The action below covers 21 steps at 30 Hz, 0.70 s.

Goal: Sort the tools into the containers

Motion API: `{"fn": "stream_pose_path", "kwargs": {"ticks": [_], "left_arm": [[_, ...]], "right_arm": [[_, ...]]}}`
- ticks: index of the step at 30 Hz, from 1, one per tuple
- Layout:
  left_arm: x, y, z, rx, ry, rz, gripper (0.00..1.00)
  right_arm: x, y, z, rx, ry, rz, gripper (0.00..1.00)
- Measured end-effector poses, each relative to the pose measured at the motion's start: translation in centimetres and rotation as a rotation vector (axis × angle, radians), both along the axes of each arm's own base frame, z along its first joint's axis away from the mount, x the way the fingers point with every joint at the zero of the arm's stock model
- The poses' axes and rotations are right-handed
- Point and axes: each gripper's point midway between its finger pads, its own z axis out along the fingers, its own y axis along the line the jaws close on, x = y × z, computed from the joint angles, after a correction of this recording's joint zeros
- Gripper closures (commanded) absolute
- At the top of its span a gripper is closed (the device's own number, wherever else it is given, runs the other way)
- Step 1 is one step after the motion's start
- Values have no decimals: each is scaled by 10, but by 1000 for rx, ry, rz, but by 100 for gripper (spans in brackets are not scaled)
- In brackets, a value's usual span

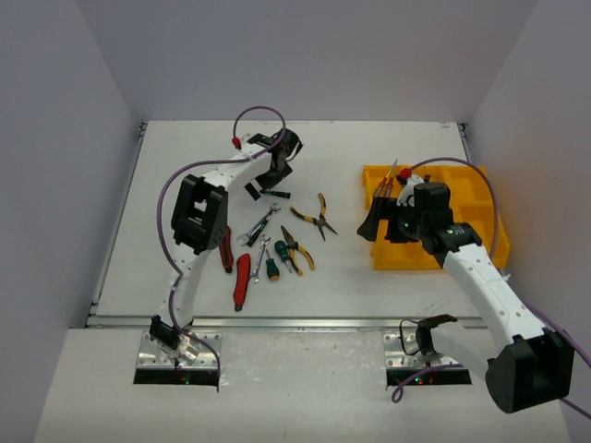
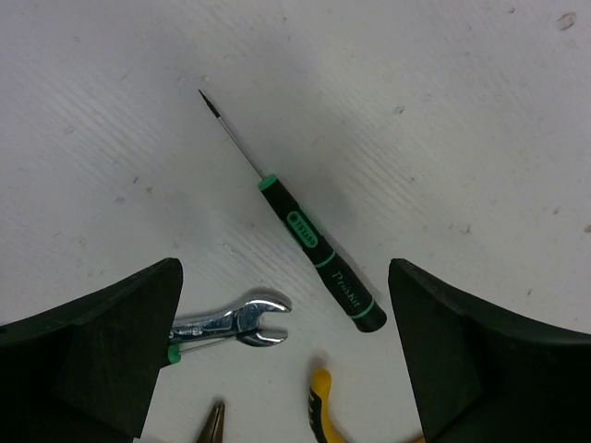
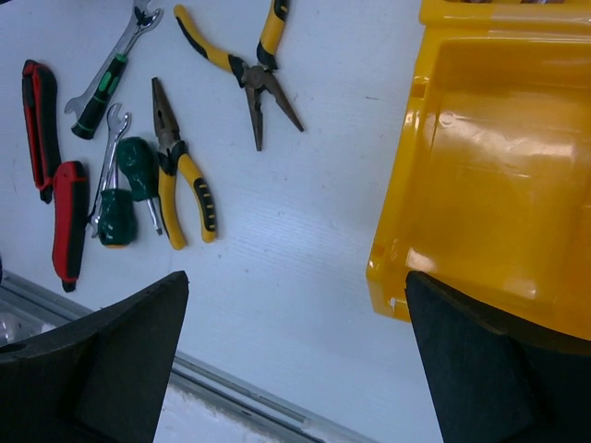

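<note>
Held left claw (image 2: 286,355) released above a green-black screwdriver (image 2: 319,254) on the bench (image 2: 443,111), and right claw (image 3: 295,360) released over the yellow tray (image 3: 499,185) edge.

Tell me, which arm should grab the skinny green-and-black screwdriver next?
Probably left. The left tool hangs open right over the screwdriver. The right tool, also open, sits far off beside the yellow tray.

White table (image 1: 185,175) carries a yellow tray (image 1: 406,260) at right; left of it lie two yellow-black pliers (image 1: 317,218), wrenches (image 3: 114,125), green screwdrivers (image 1: 272,269), two red knives (image 1: 242,280) nearest, and a slim screwdriver (image 2: 314,249) farther back
</note>
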Motion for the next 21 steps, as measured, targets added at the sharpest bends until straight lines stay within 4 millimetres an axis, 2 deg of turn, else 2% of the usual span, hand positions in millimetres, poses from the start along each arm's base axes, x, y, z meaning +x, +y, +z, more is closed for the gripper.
{"fn": "stream_pose_path", "kwargs": {"ticks": [6,8,11,13,15,17,19,21], "left_arm": [[10,-4,-36,19,52,16,26],[9,-3,-42,21,64,18,44],[8,-3,-47,12,72,19,67],[9,-4,-49,1,72,17,77],[11,-5,-51,-11,73,11,79],[13,-7,-52,-29,70,4,87],[18,-11,-51,-54,59,-11,100],[25,-16,-51,-88,45,-37,100]], "right_arm": [[-9,4,6,32,-33,29,1],[-11,5,10,41,-47,35,1],[-12,7,16,51,-67,42,1],[-12,8,18,58,-73,48,1],[-13,9,19,64,-75,53,1],[-13,10,18,68,-74,55,1],[-14,10,17,70,-74,58,1],[-16,12,16,81,-76,67,1]]}}
